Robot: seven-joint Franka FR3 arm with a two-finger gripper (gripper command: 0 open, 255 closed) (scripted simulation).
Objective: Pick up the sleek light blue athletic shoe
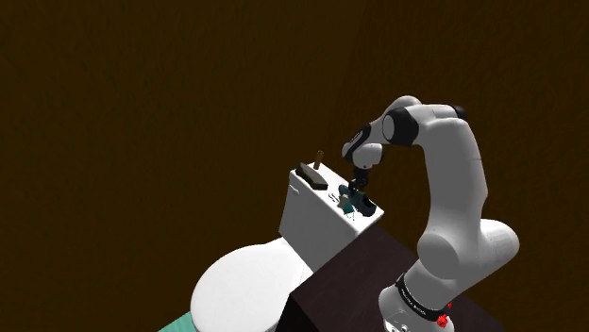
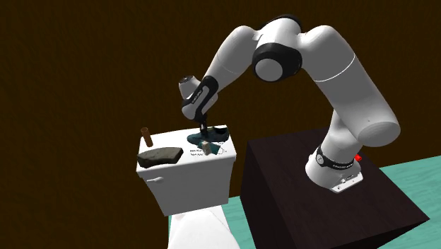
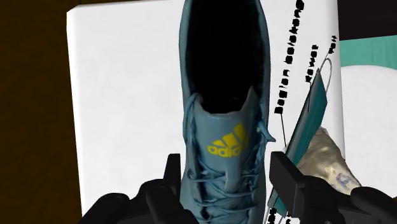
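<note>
The light blue athletic shoe, with a yellow logo on its tongue, lies on the white toilet tank lid. The black gripper is right over its laced part, open, with one finger on each side of the shoe and very close to it. In the shoulder view the gripper points down onto the shoe at the near end of the tank. In the second exterior view the shoe sits under the gripper.
A teal and white packet and a crumpled pale thing lie beside the shoe. A dark flat object and a brown peg occupy the tank's other end. The toilet bowl lid and dark stand are below.
</note>
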